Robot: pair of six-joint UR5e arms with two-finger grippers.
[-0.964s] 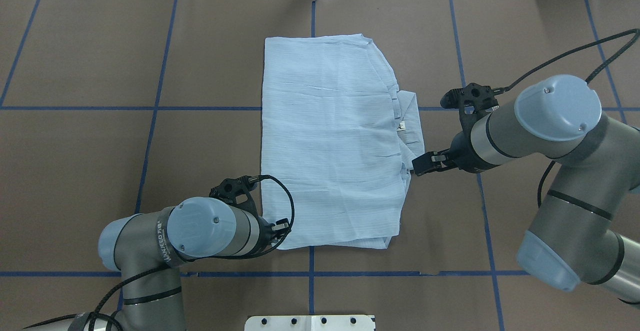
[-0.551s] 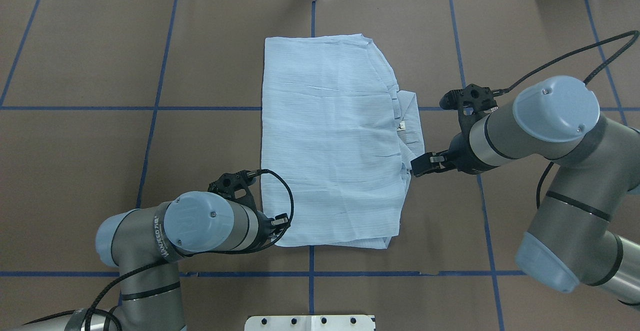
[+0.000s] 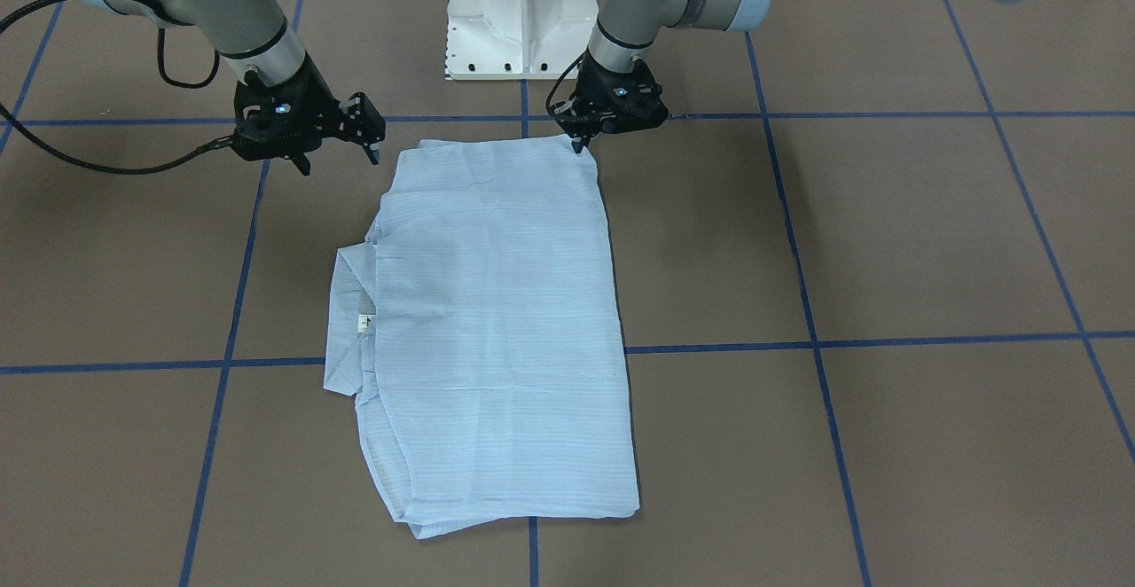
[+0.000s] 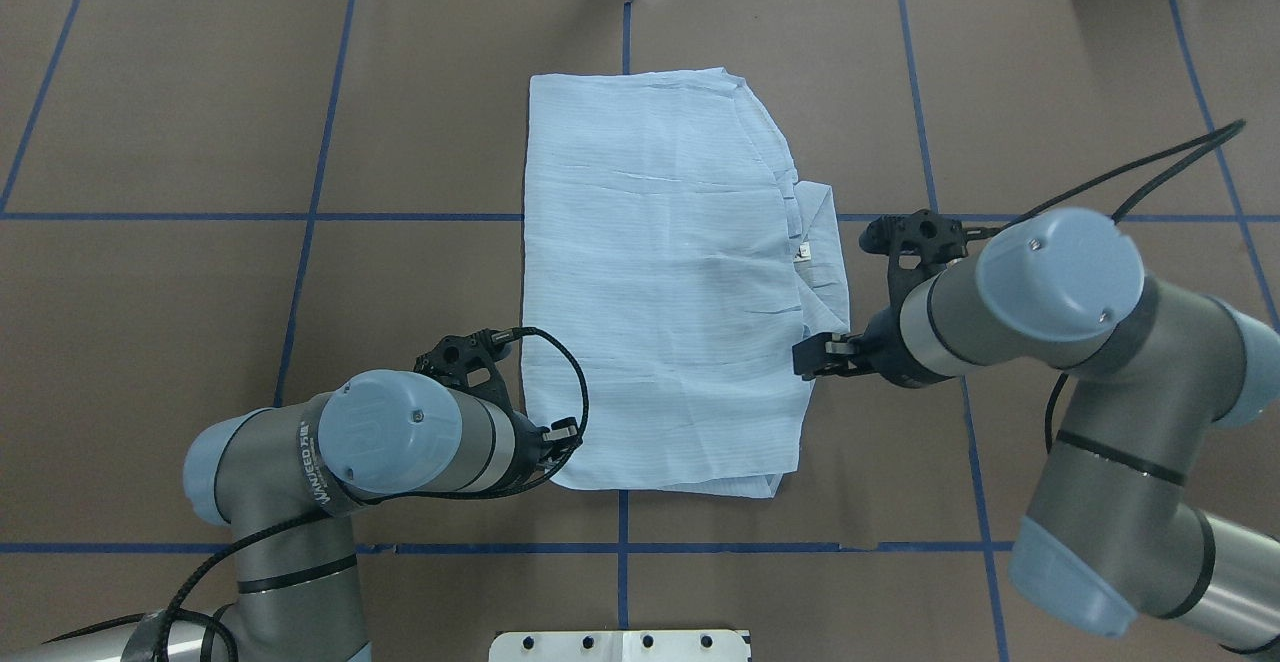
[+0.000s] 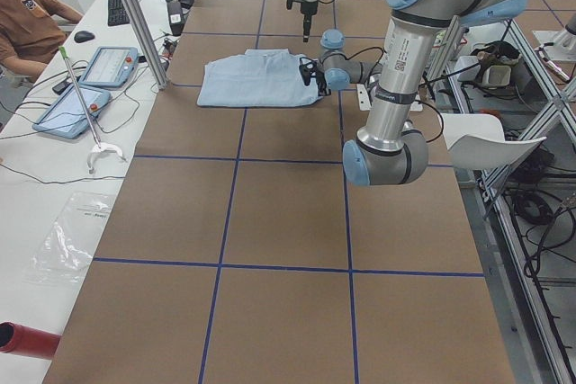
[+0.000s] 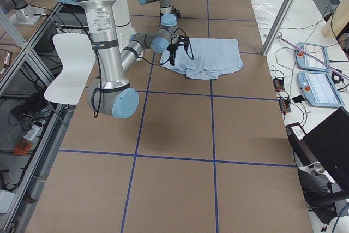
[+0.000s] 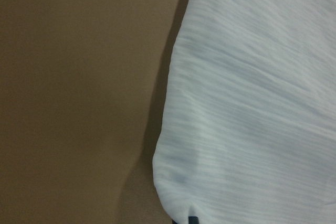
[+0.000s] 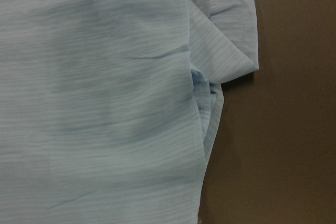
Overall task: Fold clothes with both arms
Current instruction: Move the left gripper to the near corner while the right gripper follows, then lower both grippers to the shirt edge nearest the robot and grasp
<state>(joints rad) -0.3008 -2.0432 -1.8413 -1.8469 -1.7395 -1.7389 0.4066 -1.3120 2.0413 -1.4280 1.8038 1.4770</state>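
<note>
The pale-blue shirt (image 4: 660, 282) lies folded into a long rectangle on the brown table, with its collar (image 4: 825, 242) and neck label (image 4: 803, 254) sticking out on its right edge. My left gripper (image 4: 562, 439) is low at the shirt's near left corner, and its jaws look shut on that corner (image 3: 581, 142). The left wrist view shows the corner's cloth (image 7: 252, 103) puckered toward a fingertip. My right gripper (image 4: 803, 357) is open at the shirt's right edge just below the collar, with its fingers spread in the front view (image 3: 339, 160). The right wrist view shows the shirt (image 8: 105, 103) below it.
The white pedestal base (image 3: 519, 11) stands at the table's near edge behind the shirt. Blue tape lines (image 4: 310, 217) cross the brown table cover. A side bench with tablets (image 5: 108, 65) and a seated person (image 5: 27, 24) are beyond the table's far edge.
My right arm has swung in, and its gripper slid nearer along the shirt's right edge, from the collar's lower corner to just below it. My left gripper shifted slightly at the near left corner.
</note>
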